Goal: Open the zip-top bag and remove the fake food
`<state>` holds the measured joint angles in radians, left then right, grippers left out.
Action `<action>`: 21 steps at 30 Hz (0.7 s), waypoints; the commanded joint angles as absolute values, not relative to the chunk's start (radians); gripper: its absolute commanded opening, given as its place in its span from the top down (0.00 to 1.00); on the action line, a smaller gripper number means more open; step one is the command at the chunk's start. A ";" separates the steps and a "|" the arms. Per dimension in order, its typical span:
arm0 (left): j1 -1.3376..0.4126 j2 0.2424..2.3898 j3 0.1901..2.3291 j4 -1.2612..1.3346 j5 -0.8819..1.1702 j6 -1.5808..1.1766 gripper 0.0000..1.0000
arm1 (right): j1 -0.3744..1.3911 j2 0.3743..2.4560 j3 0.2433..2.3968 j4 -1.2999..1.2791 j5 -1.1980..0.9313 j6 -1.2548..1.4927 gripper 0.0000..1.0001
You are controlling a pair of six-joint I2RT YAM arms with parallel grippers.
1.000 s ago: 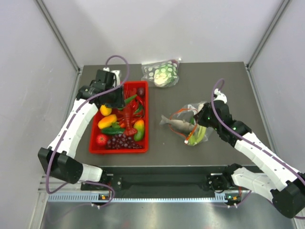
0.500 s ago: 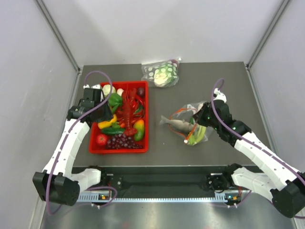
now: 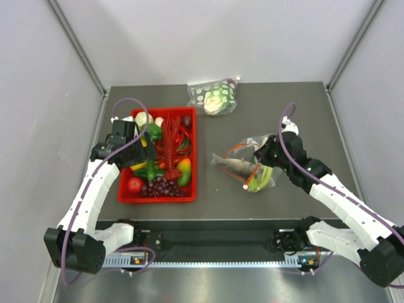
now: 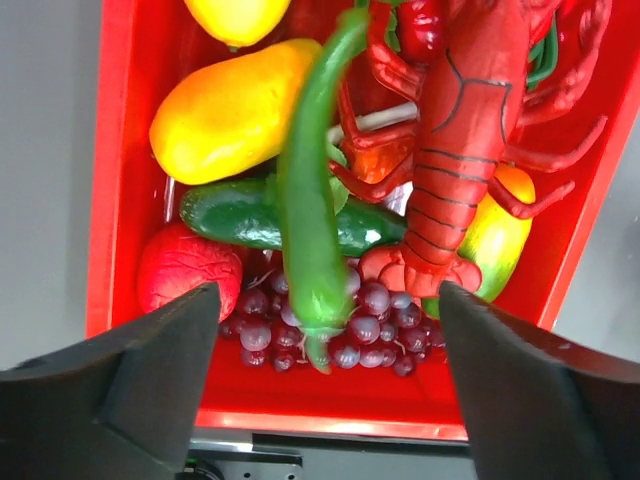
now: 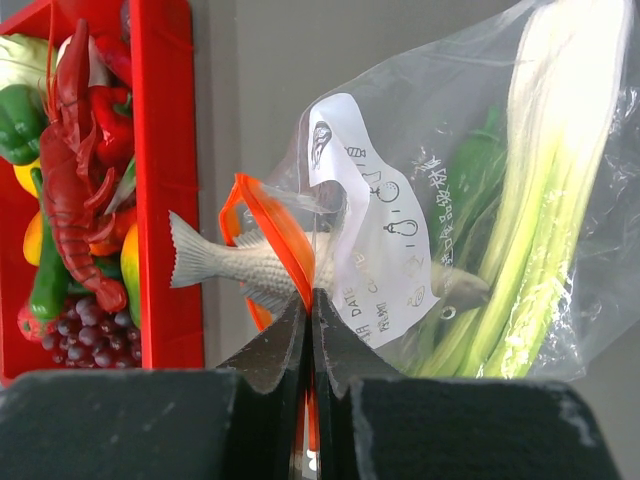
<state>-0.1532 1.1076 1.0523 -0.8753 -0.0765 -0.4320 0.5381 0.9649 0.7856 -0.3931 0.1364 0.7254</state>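
My left gripper stands wide open above the red tray and holds nothing. Straight below the gap between its fingers a slim green vegetable piece runs lengthwise across the cucumber and the grapes. I cannot tell whether it rests on them. The red lobster lies toward the right-hand finger. My right gripper is pinched tight on the zip-top bag, clamping the orange zip strip beside the white label. Just beyond those fingertips the grey fish sits half inside, its tail poking out through the mouth. The celery stalk lies inside the bag, ahead and to the right.
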 commanded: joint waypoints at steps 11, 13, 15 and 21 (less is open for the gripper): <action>-0.156 1.034 1.158 -0.821 -0.112 -0.380 0.01 | 0.526 0.963 0.799 -0.345 0.123 0.723 1.00; -0.167 1.051 1.167 -0.799 -0.104 -0.397 0.01 | 0.523 0.965 0.799 -0.345 0.117 0.723 1.00; -0.236 1.087 1.195 -0.769 -0.127 -0.408 0.01 | 0.523 0.965 0.799 -0.347 0.114 0.724 1.00; -0.543 1.190 1.235 -0.573 -0.143 -0.334 0.01 | 0.525 0.957 0.801 -0.353 0.112 0.726 1.00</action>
